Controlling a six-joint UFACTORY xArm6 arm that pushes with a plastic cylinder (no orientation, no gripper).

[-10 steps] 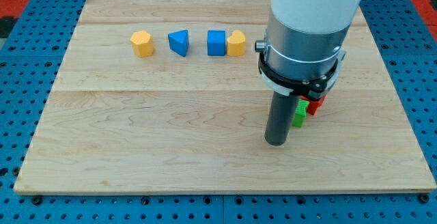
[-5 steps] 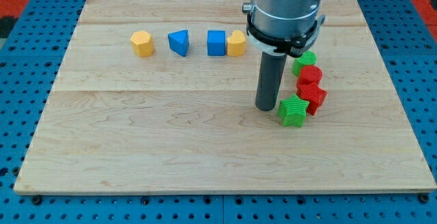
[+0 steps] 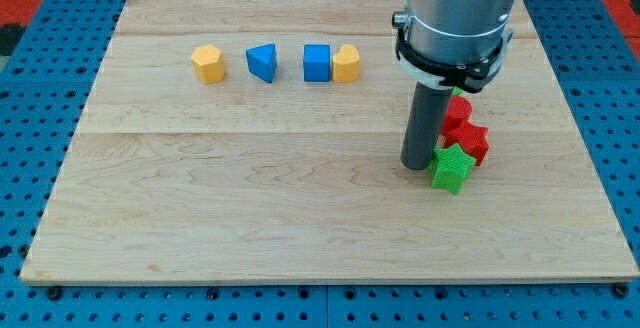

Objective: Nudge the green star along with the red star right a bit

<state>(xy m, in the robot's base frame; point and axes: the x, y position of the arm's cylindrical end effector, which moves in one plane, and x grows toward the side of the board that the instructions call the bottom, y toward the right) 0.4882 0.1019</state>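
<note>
The green star (image 3: 451,167) lies at the view's right, below the middle. The red star (image 3: 470,142) touches it on its upper right. Another red block (image 3: 457,111) sits just above the red star, partly hidden by the arm. My tip (image 3: 417,164) stands against the green star's left side. A green block seen earlier near the top of this group is hidden behind the arm.
Near the view's top stands a row: a yellow block (image 3: 208,64), a blue triangular block (image 3: 262,62), a blue cube (image 3: 317,63) and a yellow block (image 3: 346,64) touching the cube. The wooden board (image 3: 200,208) lies on a blue pegboard.
My tip has moved right and slightly down, pushing the green star and red star to the right. The arm now covers the upper green block.
</note>
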